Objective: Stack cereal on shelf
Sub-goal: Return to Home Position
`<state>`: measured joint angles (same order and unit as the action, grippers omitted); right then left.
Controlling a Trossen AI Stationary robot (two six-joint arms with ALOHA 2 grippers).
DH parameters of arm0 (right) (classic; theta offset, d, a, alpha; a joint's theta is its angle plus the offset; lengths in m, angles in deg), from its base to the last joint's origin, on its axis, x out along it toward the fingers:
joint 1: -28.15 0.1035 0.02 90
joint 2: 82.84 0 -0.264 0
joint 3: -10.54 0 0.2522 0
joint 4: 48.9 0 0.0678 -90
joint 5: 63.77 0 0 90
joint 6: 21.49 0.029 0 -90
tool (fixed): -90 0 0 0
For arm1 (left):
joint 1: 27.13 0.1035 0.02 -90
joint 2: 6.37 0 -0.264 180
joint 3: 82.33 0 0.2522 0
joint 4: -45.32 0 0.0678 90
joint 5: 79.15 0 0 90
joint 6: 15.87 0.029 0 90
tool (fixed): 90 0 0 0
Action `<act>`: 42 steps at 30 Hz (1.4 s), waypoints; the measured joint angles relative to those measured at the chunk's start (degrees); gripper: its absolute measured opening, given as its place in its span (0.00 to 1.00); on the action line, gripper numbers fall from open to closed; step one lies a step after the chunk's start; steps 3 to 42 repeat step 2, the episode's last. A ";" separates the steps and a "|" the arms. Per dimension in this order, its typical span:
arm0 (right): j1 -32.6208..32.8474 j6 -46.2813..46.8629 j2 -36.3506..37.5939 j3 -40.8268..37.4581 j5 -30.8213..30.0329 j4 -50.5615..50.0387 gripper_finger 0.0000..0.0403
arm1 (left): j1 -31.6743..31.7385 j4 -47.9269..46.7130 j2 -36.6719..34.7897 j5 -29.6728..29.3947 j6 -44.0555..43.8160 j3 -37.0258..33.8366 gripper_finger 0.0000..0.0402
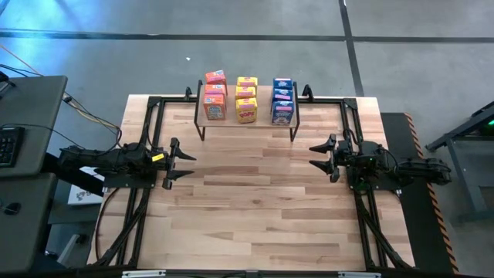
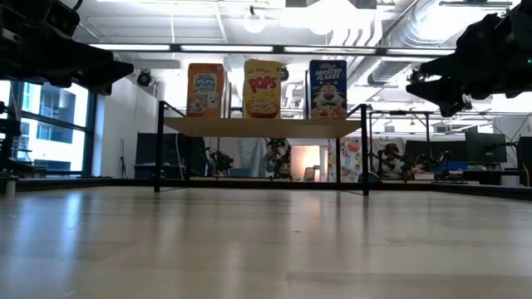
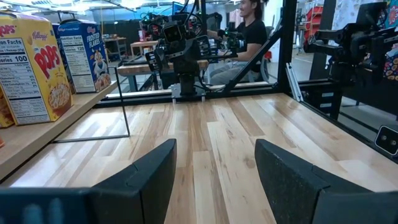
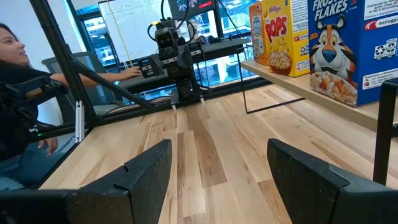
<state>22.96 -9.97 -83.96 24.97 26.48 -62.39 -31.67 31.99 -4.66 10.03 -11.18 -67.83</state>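
Because its job looks done, left gripper (image 1: 191, 166): it sits at the left side of the table (image 1: 255, 208), well apart from the shelf (image 1: 264, 108). Its fingers are partly open with nothing between them, so it has nothing to drop.
Orange boxes (image 1: 215, 93): three stand upright on the left end of the shelf, one behind the other. I think they are lined up so the same kind sits together.
Yellow boxes (image 1: 246, 99): three make the middle row. A small gap on each side means no box pushes its neighbour.
Blue boxes (image 1: 282, 100): three make the same kind of row on the right end. The front box of each row faces forward, so its picture can be seen.
Shelf: it stands at the far edge of the table, between the two arms, where either arm could reach it. All nine boxes are on top of it, and none lie on the table.
Right gripper (image 1: 312, 155): it sits at the right side of the table, pointing inward, fingers apart and empty. It is well away from the shelf, likely so it cannot bump a box.
Job: nothing looks left to stack.
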 joint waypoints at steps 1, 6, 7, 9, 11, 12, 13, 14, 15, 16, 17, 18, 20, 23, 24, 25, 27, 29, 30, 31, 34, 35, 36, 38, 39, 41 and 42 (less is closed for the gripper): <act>-0.01 0.00 0.01 0.00 0.00 0.00 0.64 | 0.00 0.00 0.00 0.00 0.00 0.00 0.52; 0.00 0.00 -0.01 0.00 0.00 0.00 0.64 | 0.00 -0.01 -0.01 0.00 0.00 0.00 0.52; 0.00 0.00 -0.01 0.00 0.00 0.00 0.64 | 0.00 -0.01 -0.01 0.00 0.00 0.00 0.52; 0.00 0.00 -0.01 0.00 0.00 0.00 0.64 | 0.00 -0.01 -0.01 0.00 0.00 0.00 0.52; 0.00 0.00 -0.01 0.00 0.00 0.00 0.64 | 0.00 -0.01 -0.01 0.00 0.00 0.00 0.52; 0.00 0.00 -0.01 0.00 0.00 0.00 0.64 | 0.00 -0.01 -0.01 0.00 0.00 0.00 0.52; 0.00 0.00 -0.01 0.00 0.00 0.00 0.64 | 0.00 -0.01 -0.01 0.00 0.00 0.00 0.52; 0.00 0.00 -0.01 0.00 0.00 0.00 0.64 | 0.00 -0.01 -0.01 0.00 0.00 0.00 0.52; 0.00 0.00 -0.01 0.00 0.00 0.00 0.64 | 0.00 -0.01 -0.01 0.00 0.00 0.00 0.52; 0.00 0.00 -0.01 0.00 0.00 0.00 0.64 | 0.00 -0.01 -0.01 0.00 0.00 0.00 0.52; 0.00 0.00 -0.01 0.00 0.00 0.00 0.64 | 0.00 -0.01 -0.01 0.00 0.00 0.00 0.52; 0.00 0.00 -0.01 0.00 0.00 0.00 0.64 | 0.00 -0.01 -0.01 0.00 0.00 0.00 0.52; 0.00 0.00 -0.01 0.00 0.00 0.00 0.64 | 0.00 -0.01 -0.01 0.00 0.00 0.00 0.52; 0.00 0.00 -0.01 0.00 0.00 0.00 0.64 | 0.00 -0.01 -0.01 0.00 0.00 0.00 0.52; 0.00 0.00 -0.01 0.00 0.00 0.00 0.64 | 0.00 -0.01 -0.01 0.00 0.00 0.00 0.52; 0.00 0.00 -0.01 0.00 0.00 0.00 0.64 | 0.00 -0.01 -0.01 0.00 0.00 0.00 0.52; 0.00 0.00 -0.01 0.00 0.00 0.00 0.64 | 0.00 -0.01 -0.01 0.00 0.00 0.00 0.52; 0.00 0.00 -0.01 0.00 0.00 0.00 0.64 | 0.00 -0.01 -0.01 0.00 0.00 0.00 0.52; 0.00 0.00 -0.01 0.00 0.00 0.00 0.64 | 0.00 -0.01 -0.01 0.00 0.00 0.00 0.52; 0.00 0.00 -0.01 0.00 0.00 0.00 0.64 | 0.00 -0.01 -0.01 0.00 0.00 0.00 0.52; 0.00 0.00 -0.01 0.00 0.00 0.00 0.64 | 0.00 -0.01 -0.01 0.00 0.00 0.00 0.52; 0.00 0.00 -0.01 0.00 0.00 0.00 0.64 | 0.00 -0.01 -0.01 0.00 0.00 0.00 0.52; 0.00 0.00 -0.01 0.00 0.00 0.00 0.64 | 0.00 -0.01 -0.01 0.00 0.00 0.00 0.52; 0.00 0.00 -0.01 0.00 0.00 0.00 0.64 | 0.00 -0.01 -0.01 0.00 0.00 0.00 0.52; 0.00 0.00 -0.01 0.00 0.00 0.00 0.64 | 0.00 -0.01 -0.01 0.00 0.00 0.00 0.52; 0.00 0.00 -0.01 0.00 0.00 0.00 0.64 | 0.00 -0.01 -0.01 0.00 0.00 0.00 0.52; 0.00 0.00 -0.01 0.00 0.00 0.00 0.64 | 0.00 -0.01 -0.01 0.00 0.00 0.00 0.52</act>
